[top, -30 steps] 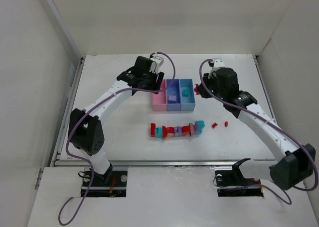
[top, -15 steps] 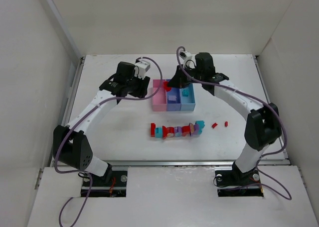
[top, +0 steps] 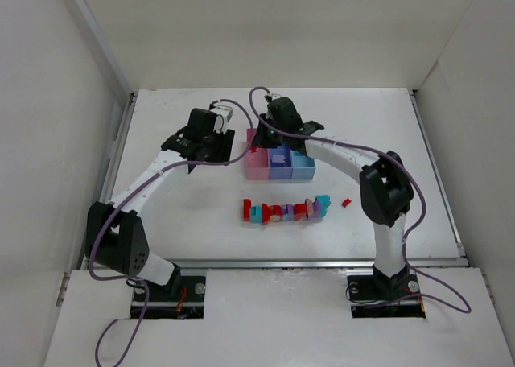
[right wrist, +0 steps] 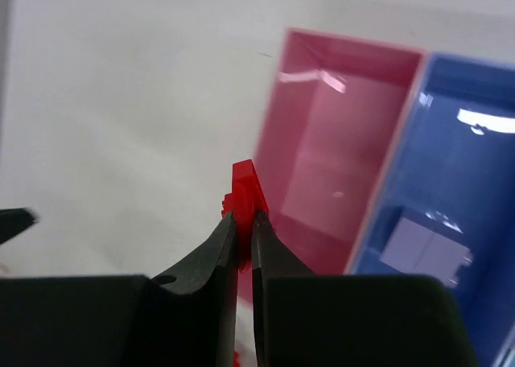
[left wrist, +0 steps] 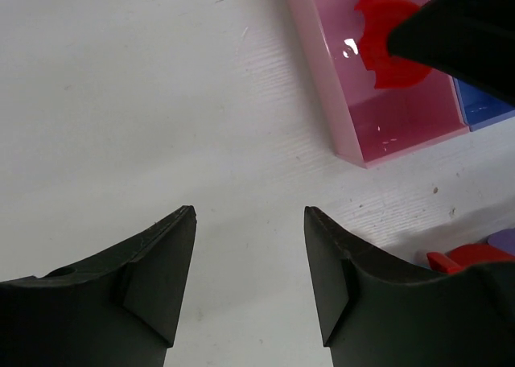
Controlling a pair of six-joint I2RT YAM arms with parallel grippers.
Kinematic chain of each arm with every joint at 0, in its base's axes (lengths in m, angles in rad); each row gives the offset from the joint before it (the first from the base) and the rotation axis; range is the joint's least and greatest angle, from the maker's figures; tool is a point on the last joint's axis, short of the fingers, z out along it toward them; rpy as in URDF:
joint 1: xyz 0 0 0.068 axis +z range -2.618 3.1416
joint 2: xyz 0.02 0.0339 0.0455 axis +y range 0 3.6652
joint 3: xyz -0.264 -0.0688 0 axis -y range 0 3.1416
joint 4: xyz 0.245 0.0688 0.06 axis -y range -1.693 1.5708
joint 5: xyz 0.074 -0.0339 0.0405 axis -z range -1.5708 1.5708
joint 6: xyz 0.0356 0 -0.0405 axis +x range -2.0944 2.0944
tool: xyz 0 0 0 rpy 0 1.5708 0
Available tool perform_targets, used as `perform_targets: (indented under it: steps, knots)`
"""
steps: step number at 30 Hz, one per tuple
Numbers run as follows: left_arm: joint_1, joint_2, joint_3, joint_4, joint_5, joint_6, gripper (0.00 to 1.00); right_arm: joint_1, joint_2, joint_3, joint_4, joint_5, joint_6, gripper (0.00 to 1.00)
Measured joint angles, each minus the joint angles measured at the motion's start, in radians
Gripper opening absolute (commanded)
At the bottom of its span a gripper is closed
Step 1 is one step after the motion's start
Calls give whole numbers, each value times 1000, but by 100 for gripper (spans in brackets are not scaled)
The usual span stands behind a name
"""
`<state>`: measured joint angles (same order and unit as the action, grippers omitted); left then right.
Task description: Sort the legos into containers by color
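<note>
Three joined containers stand mid-table: pink bin (top: 255,167), purple-blue bin (top: 279,167), light blue bin (top: 302,166). My right gripper (top: 258,145) is shut on a red lego (right wrist: 245,191) and holds it over the left rim of the pink bin (right wrist: 338,166). The purple-blue bin (right wrist: 459,174) holds a purple lego (right wrist: 422,246). My left gripper (left wrist: 249,222) is open and empty over bare table left of the pink bin (left wrist: 378,117); the held red lego (left wrist: 382,49) shows there. A row of red, purple and teal legos (top: 286,212) lies in front of the bins.
One loose red lego (top: 346,202) lies right of the row. The right arm's elbow (top: 385,191) hangs over the table's right part. White walls enclose the table on three sides. A red lego (left wrist: 459,259) of the row shows beside my left gripper's right finger.
My right arm has swung left from the right side of the bins to over the pink bin, carrying the red lego. My left gripper has drawn back left, off the bins.
</note>
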<state>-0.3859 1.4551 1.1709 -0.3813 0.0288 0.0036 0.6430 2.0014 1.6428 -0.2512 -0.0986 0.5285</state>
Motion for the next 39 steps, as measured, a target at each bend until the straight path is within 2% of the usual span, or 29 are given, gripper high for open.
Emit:
perform_targets:
  steps: [3, 4, 5, 6, 7, 9, 10, 11, 12, 17, 21, 23, 27, 30, 31, 33, 39]
  knots:
    - [0, 0, 0, 1, -6, -2, 54, 1, 19, -1, -58, 61, 3, 0]
    - [0, 0, 0, 2, -7, -2, 54, 2, 18, -1, -63, 76, 4, 2]
    - [0, 0, 0, 3, -8, -3, 54, 4, 14, -1, -62, 90, 4, 8]
    - [0, 0, 0, 5, -8, -3, 58, 5, 12, -1, -61, 99, 3, 20]
    - [0, 0, 0, 5, -8, -3, 59, 6, 9, -1, -62, 102, 2, 50]
    - [0, 0, 0, 5, -10, -5, 62, 6, 9, 9, -71, 102, -7, 68]
    - [0, 0, 0, 6, -11, -5, 63, 6, 9, 17, -82, 101, -13, 86]
    - [0, 0, 0, 6, -11, -5, 64, 6, 9, 26, -95, 99, -18, 96]
    - [0, 0, 0, 6, -11, -5, 64, 6, 9, 39, -106, 99, -30, 100]
    - [0, 0, 0, 10, -23, -5, 64, 0, -23, 68, -166, 129, -67, 100]
    - [0, 0, 0, 12, -29, -5, 64, -60, -159, 29, -242, 155, -82, 96]
    - [0, 0, 0, 16, -31, -5, 64, -139, -281, -42, -268, 190, -84, 95]
    - [0, 0, 0, 23, -31, -5, 64, -389, -512, -248, -327, 259, -79, 79]
    - [0, 0, 0, 31, -32, -5, 64, -589, -592, -445, -378, 252, -82, 66]
    - [0, 0, 0, 34, -31, -5, 64, -627, -594, -502, -407, 252, -81, 60]
    - [0, 0, 0, 41, -30, -5, 64, -647, -570, -587, -456, 247, -84, 55]
    - [0, 0, 0, 49, -23, -5, 64, -635, -418, -637, -518, 217, -96, 55]
